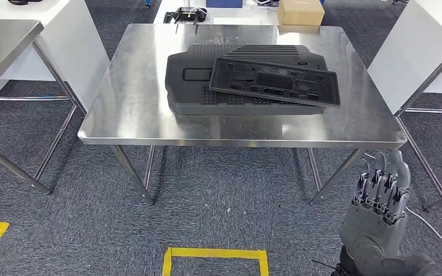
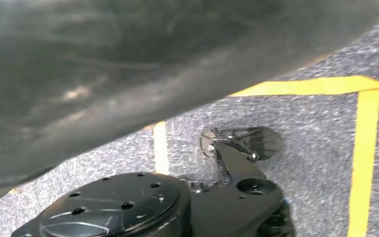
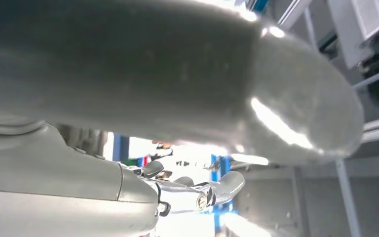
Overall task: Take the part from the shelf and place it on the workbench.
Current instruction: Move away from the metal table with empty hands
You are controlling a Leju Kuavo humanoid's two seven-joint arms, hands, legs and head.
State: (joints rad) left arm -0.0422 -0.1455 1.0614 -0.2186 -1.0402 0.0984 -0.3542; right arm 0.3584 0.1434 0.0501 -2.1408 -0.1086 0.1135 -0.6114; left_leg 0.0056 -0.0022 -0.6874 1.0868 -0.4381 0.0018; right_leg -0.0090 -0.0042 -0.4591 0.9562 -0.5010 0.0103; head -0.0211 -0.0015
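A steel workbench (image 1: 132, 98) stands ahead of me in the head view. On it lies a large black moulded part (image 1: 190, 86), and a flatter black frame panel (image 1: 276, 81) with several cut-outs rests tilted across it. My right hand (image 1: 380, 192) points up beside the bench's front right leg, below the tabletop, fingers stretched out and holding nothing. The right wrist view shows its thick grey thumb (image 3: 177, 74) and the fingers (image 3: 217, 185) with nothing in them. A blurred grey part of my left hand (image 2: 128, 64) hangs above the carpet in the left wrist view; its fingers are hidden.
A cardboard box (image 1: 301, 12) sits behind the bench's far edge. Another steel table (image 1: 0, 40) stands at the left and a white one (image 1: 426, 34) at the right. Yellow tape (image 1: 216, 253) marks the grey carpet before me. A white cable (image 1: 431, 224) lies at the right.
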